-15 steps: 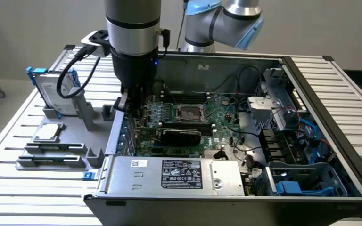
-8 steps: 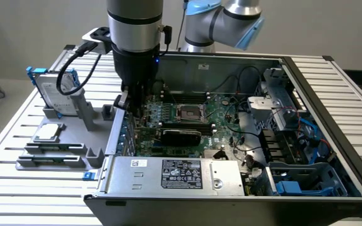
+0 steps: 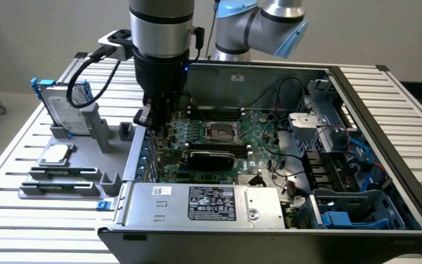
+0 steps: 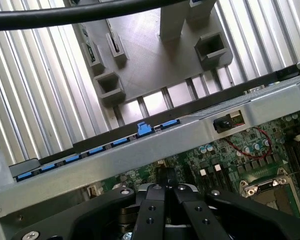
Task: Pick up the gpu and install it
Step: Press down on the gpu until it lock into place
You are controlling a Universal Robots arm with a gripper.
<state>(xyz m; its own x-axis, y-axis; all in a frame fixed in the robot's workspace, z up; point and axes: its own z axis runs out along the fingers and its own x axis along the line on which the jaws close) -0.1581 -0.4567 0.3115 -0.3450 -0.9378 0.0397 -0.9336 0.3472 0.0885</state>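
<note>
In the exterior view, the arm's black two-fingered gripper (image 3: pixel 158 130) is hanging low inside the open black-and-silver computer case (image 3: pixel 270 65), just left of the frame's centre, its fingers pressed together and gripping nothing that shows. The gpu (image 3: pixel 211 158), a short rectangular card with a black cooler face, is sitting on the green motherboard (image 3: pixel 259 124) at centre frame, just below the fingertips and toward the exterior view's right; whether they are touching it cannot be told. The grey plastic parts fixture (image 3: pixel 86 151) at the exterior view's left is showing bare posts. In the wrist view, the clenched gripper (image 4: pixel 168 191) is pointing at the motherboard (image 4: pixel 230 160) beside the case's silver wall (image 4: pixel 140 145). Pick-up looks done and seating seems in hand, calling for a straight, even press.
</note>
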